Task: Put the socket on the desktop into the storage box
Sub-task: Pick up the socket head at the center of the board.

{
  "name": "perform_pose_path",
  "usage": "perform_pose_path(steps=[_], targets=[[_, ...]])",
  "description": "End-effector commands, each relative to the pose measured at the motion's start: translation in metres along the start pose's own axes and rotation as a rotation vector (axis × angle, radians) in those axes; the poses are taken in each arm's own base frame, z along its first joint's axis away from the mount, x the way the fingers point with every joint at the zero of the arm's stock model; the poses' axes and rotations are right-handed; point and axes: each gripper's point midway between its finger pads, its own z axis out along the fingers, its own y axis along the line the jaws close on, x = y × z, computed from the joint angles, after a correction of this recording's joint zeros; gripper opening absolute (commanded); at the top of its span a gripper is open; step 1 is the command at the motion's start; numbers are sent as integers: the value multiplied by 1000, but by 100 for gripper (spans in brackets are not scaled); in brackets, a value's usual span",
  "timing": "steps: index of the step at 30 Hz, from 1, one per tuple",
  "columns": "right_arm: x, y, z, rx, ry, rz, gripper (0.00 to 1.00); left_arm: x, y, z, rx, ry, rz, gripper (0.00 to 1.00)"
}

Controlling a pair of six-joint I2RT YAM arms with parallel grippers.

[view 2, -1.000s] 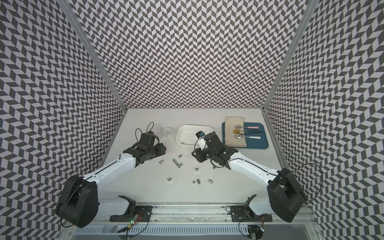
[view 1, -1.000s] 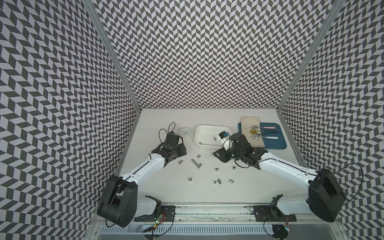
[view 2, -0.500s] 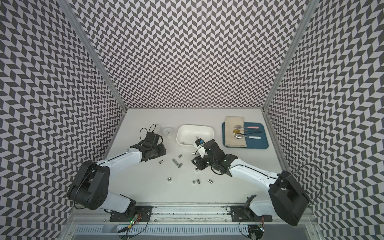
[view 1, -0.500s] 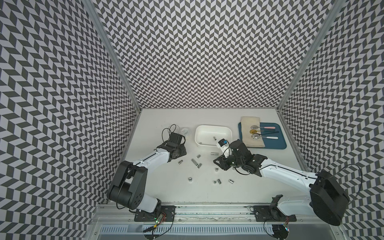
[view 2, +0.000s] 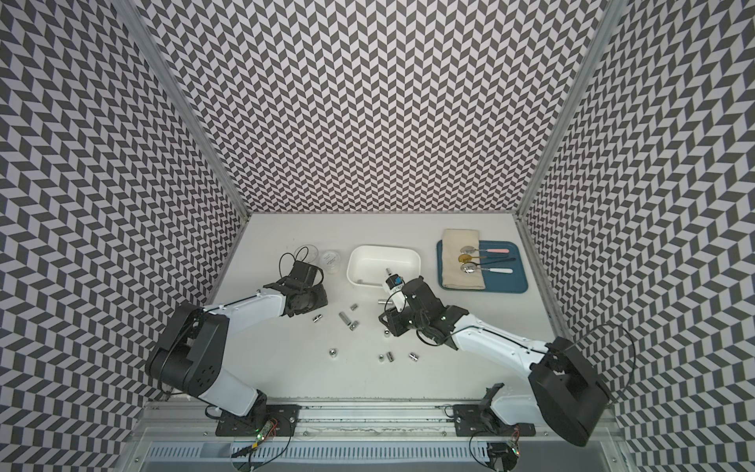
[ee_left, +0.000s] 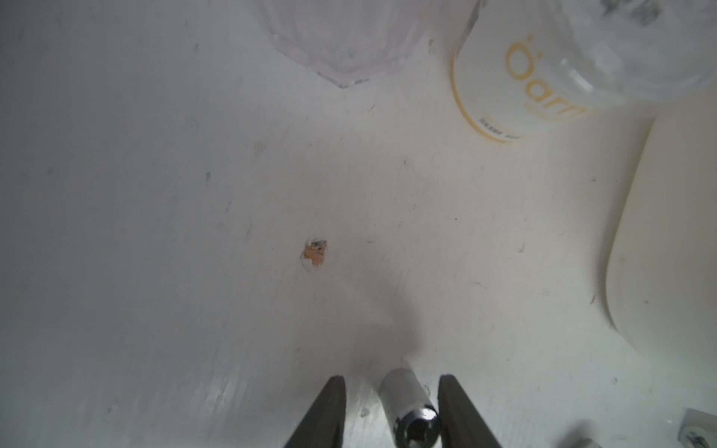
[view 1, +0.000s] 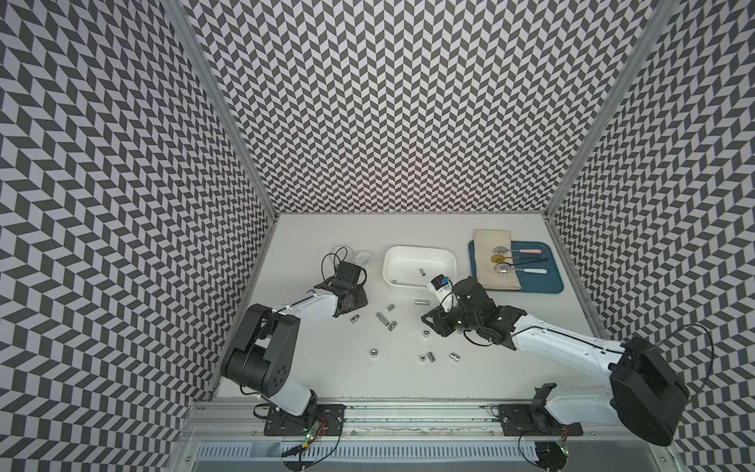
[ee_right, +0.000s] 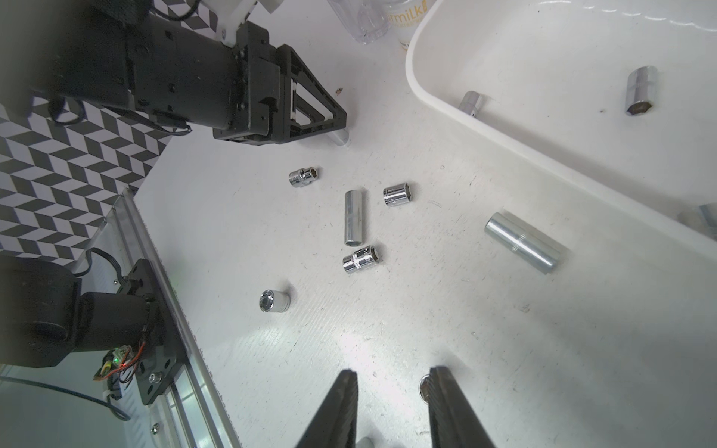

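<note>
Several chrome sockets [view 1: 382, 318] lie scattered on the off-white desktop [view 1: 327, 367] in both top views. The white storage box [view 1: 408, 248] stands at the back centre with a socket [view 1: 422, 271] inside; the right wrist view shows three sockets [ee_right: 640, 95] in the storage box [ee_right: 504, 128]. My left gripper [ee_left: 392, 411] is low on the desktop, open, its jaws on either side of a long socket [ee_left: 407, 403] that touches one finger only. My right gripper [ee_right: 394, 407] hangs open over bare desktop, and a socket [ee_right: 425, 388] peeks out beside one finger.
A blue tray [view 1: 547, 282] with a folded cloth and four spoons sits at the back right. A clear cup and a milk bottle stand behind the left gripper [view 1: 353, 302]. Chevron walls close three sides, and a metal rail [view 1: 408, 412] runs along the front edge.
The left gripper's jaws have narrowed around the long socket and that arm's elbow has risen. The right gripper has moved from the box's front edge toward the near side.
</note>
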Motion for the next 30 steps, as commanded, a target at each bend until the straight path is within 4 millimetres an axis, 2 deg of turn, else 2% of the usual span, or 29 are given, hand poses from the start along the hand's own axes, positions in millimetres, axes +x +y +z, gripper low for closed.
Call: perform_pose_path(steps=[1,9,20,25,30], targets=[[-14,4,-5,-2,-60,-13,34,-12,-8,1,13,-33,-1,39],[-13,2,-4,6,-58,-9,34,-5,-8,3,7,-18,10,27],[-16,3,-5,7,-63,-9,34,-8,-10,-3,10,-29,17,10],[-17,4,-8,5,-70,-6,34,-14,-27,-14,44,-49,43,9],[-21,4,-11,9,-83,9,34,-20,-57,-30,102,-70,86,9]])
